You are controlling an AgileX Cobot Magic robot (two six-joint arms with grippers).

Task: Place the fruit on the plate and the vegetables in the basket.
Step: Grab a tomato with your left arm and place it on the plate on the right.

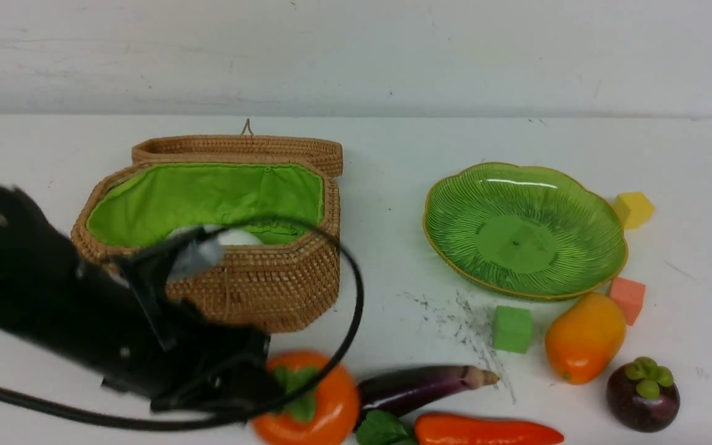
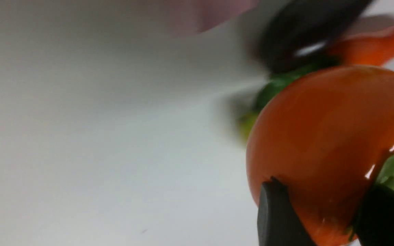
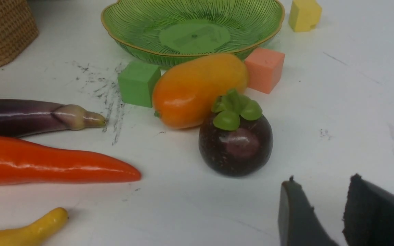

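My left gripper (image 2: 323,187) is shut on the round orange-red persimmon (image 2: 320,136), with one finger on each side of it. In the front view the blurred left arm reaches the persimmon (image 1: 322,408) at the table's near edge, in front of the wicker basket (image 1: 269,290). A white radish (image 1: 238,237) lies inside the basket. The purple eggplant (image 1: 418,386) and the orange-red carrot-like piece (image 1: 486,431) lie next to the persimmon. The mango (image 1: 584,337) and mangosteen (image 1: 643,392) lie near the green plate (image 1: 455,216). My right gripper (image 3: 323,177) is open and empty, beside the mangosteen (image 3: 236,143). A banana (image 3: 22,232) shows in the right wrist view.
Green (image 1: 512,329), pink (image 1: 628,298) and yellow (image 1: 633,209) foam cubes lie around the plate. The basket lid (image 1: 238,148) hangs open behind the basket. A black cable (image 1: 356,290) loops from the left arm in front of the basket.
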